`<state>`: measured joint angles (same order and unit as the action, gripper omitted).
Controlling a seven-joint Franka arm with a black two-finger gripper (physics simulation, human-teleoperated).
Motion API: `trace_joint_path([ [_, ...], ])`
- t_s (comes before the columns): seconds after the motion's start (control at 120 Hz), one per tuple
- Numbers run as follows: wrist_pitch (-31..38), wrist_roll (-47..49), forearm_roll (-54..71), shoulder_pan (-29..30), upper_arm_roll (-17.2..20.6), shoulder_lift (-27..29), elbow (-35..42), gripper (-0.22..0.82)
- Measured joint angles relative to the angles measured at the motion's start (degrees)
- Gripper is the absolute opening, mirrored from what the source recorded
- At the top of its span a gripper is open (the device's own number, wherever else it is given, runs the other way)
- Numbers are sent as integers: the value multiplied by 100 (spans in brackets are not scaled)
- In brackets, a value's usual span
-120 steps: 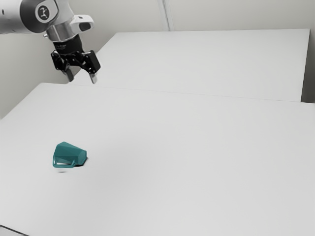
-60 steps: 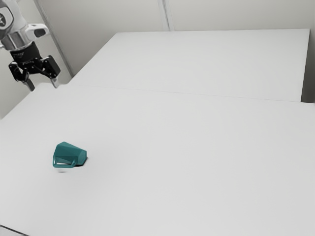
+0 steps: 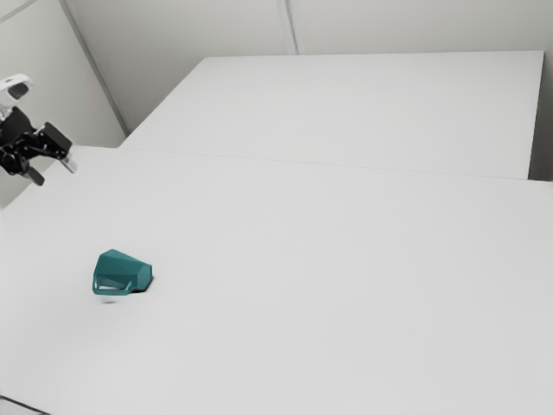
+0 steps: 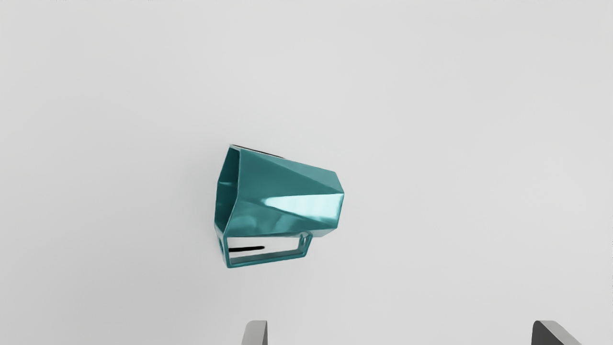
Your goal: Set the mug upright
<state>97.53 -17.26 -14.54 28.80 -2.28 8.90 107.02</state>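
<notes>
wide white table [image 3: 346, 277] here, and up at the exterior view's left hangs the gripper [image 3: 54, 173], fingers spread apart! below, well clear, the teal mug [image 4: 268, 177] lies on its side on the tabletop, handle [image 4: 268, 259] out sideways!

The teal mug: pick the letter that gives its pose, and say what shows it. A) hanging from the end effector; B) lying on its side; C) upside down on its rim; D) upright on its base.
B: the mug lies with its wall along the table and its open mouth facing sideways, the end effector well apart from it.
</notes>
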Motion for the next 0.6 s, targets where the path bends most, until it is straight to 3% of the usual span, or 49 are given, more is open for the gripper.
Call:
trace_joint_path([
  [0.092, 174, -392, -283, 178, -25, -47, 197, 60],
  [0.275, 527, -1202, -878, 245, -461, -64, 722, 60],
  [0.6, 941, -2619, -1791, 492, -518, -553, 1019, 60],
])
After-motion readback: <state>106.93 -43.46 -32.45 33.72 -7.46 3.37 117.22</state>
